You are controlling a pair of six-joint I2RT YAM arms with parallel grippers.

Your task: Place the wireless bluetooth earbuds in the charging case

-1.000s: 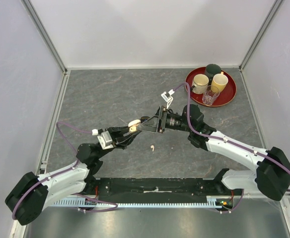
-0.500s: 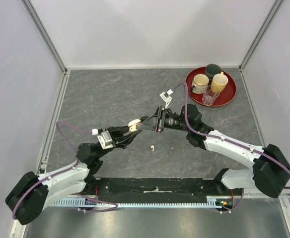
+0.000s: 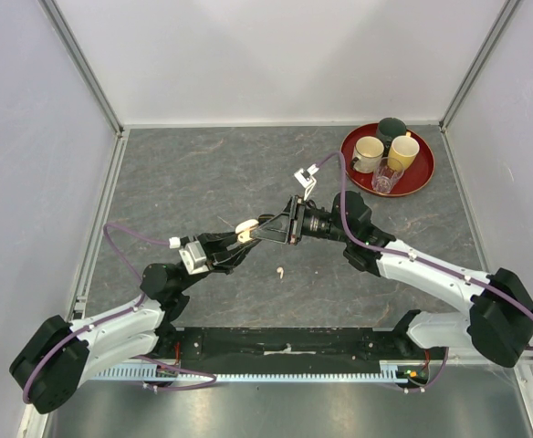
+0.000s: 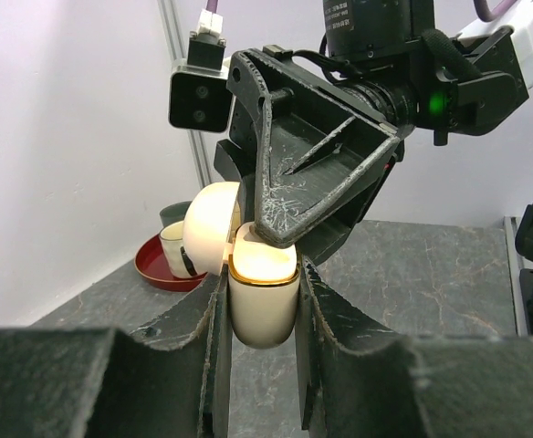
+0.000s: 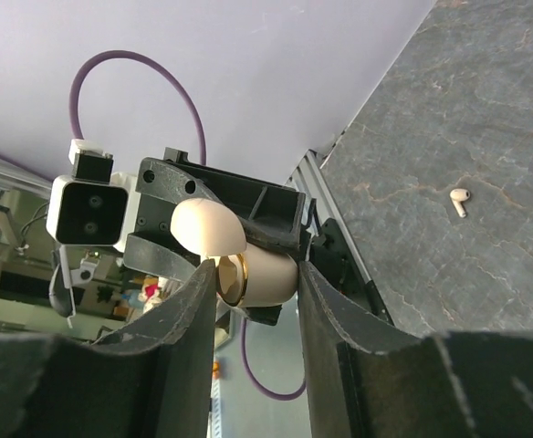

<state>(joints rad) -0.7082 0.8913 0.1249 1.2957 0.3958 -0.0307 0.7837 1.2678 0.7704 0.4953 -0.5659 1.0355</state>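
Note:
My left gripper [image 3: 239, 240] is shut on the cream charging case [image 3: 245, 228] and holds it above the table with its lid open. In the left wrist view the case [image 4: 263, 306] sits upright between my fingers, lid [image 4: 207, 224] tipped left. My right gripper [image 3: 263, 230] meets it from the right, and its finger [image 4: 280, 214] lies over the case's gold-rimmed mouth. In the right wrist view the jaws stand apart, one on each side of the case [image 5: 268, 278], with no bud seen between them. One cream-white earbud [image 3: 279, 271] lies on the table, also in the right wrist view [image 5: 459, 199]. The other buds are out of view.
A red tray [image 3: 426, 175] at the back right holds a cream cup [image 3: 369, 151], a yellow cup [image 3: 403, 151], a glass [image 3: 386, 176] and a dark cup [image 3: 392, 127]. White walls enclose the grey table on three sides.
My right gripper has edged slightly left onto the case's mouth. The left gripper, the case and the loose earbud have not moved.

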